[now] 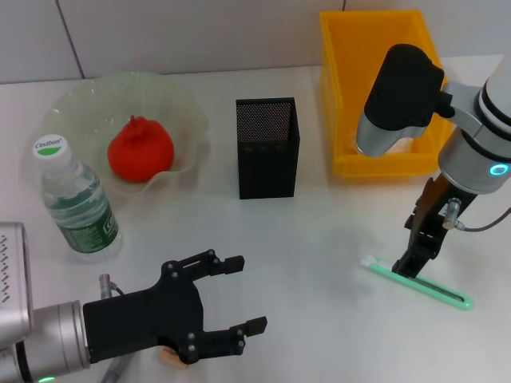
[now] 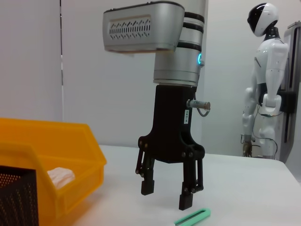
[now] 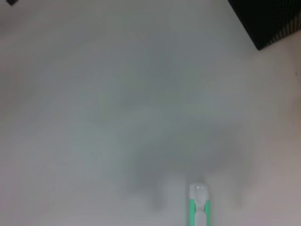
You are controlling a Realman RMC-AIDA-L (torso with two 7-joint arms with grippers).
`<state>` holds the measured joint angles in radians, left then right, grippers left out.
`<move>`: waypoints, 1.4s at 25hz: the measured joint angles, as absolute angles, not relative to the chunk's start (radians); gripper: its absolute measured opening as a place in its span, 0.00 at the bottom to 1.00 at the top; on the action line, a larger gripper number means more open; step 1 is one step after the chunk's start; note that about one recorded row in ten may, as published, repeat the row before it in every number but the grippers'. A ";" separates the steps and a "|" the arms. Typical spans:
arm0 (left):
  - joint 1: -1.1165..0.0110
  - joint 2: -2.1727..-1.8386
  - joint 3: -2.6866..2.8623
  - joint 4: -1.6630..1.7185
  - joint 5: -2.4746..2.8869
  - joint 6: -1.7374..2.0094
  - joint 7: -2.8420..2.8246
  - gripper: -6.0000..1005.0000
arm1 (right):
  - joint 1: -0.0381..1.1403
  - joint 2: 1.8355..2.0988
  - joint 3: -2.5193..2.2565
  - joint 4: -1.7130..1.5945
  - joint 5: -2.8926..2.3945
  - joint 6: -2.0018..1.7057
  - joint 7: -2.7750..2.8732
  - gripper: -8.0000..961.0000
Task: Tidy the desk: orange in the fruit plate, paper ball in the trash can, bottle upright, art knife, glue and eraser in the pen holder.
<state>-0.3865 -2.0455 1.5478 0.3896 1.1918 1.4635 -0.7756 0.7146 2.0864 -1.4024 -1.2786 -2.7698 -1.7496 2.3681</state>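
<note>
The orange (image 1: 140, 150) lies in the fruit plate (image 1: 80, 100) at the far left. The bottle (image 1: 76, 199) stands upright in front of the plate. The pen holder (image 1: 267, 148) stands mid-table. The paper ball (image 2: 60, 176) lies in the trash can (image 1: 351, 80), also in the left wrist view (image 2: 70, 155). A green art knife (image 1: 419, 285) lies flat at the right. My right gripper (image 1: 411, 259) hangs open just above its middle, jaws apart on either side (image 2: 167, 195). My left gripper (image 1: 243, 295) is open and empty at the front left. A small tan piece, seemingly the eraser (image 1: 169, 357), peeks out under it. No glue shows.
The white table (image 1: 319, 239) runs between the pen holder and both grippers. The right wrist view shows the knife's white tip (image 3: 198, 195) and a corner of the pen holder (image 3: 273, 19). A white humanoid robot (image 2: 265, 80) stands beyond the table.
</note>
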 joint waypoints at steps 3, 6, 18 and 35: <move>-0.385 -2.046 1.548 0.389 1.192 1.459 -0.776 0.81 | 0.718 2.086 -1.411 -1.277 -2.766 -1.743 2.368 0.79; -0.383 -2.046 1.547 0.388 1.197 1.459 -0.776 0.81 | 0.719 2.086 -1.421 -1.275 -2.766 -1.733 2.371 0.79; -0.384 -2.046 1.541 0.389 1.215 1.457 -0.776 0.81 | 0.720 2.086 -1.468 -1.247 -2.765 -1.704 2.392 0.79; -0.387 -2.046 1.539 0.390 1.215 1.454 -0.776 0.81 | 0.713 2.088 -1.496 -1.231 -2.757 -1.675 2.408 0.79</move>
<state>-0.3866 -2.0463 1.5386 0.3896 1.2149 1.4542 -0.7759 0.7132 2.0877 -1.4956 -1.2306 -2.7574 -1.6749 2.4077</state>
